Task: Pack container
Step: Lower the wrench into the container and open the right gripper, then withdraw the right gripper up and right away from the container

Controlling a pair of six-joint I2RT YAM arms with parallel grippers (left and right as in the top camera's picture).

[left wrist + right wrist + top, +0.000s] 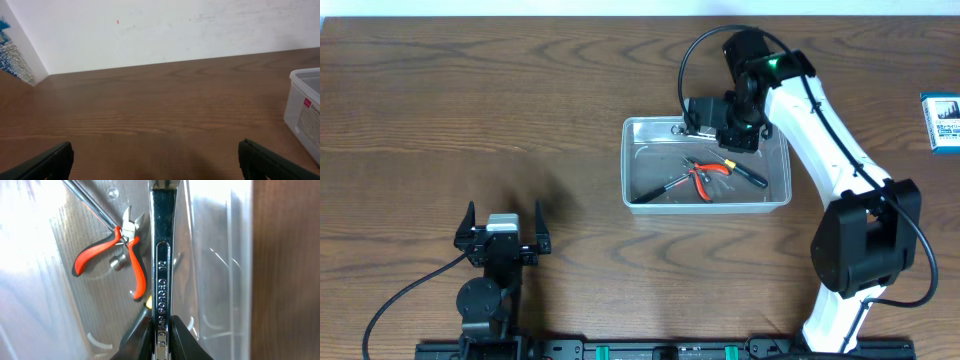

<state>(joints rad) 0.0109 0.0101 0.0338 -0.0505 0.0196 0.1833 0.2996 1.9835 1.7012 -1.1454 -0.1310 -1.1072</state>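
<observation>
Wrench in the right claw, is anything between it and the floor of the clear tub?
Mostly clear. The wrench in the right claw hangs over the container, near one wall. The red-handled pliers lie beside it, not under. A yellow-marked tool peeks out by the claw and may sit partly beneath.
</observation>
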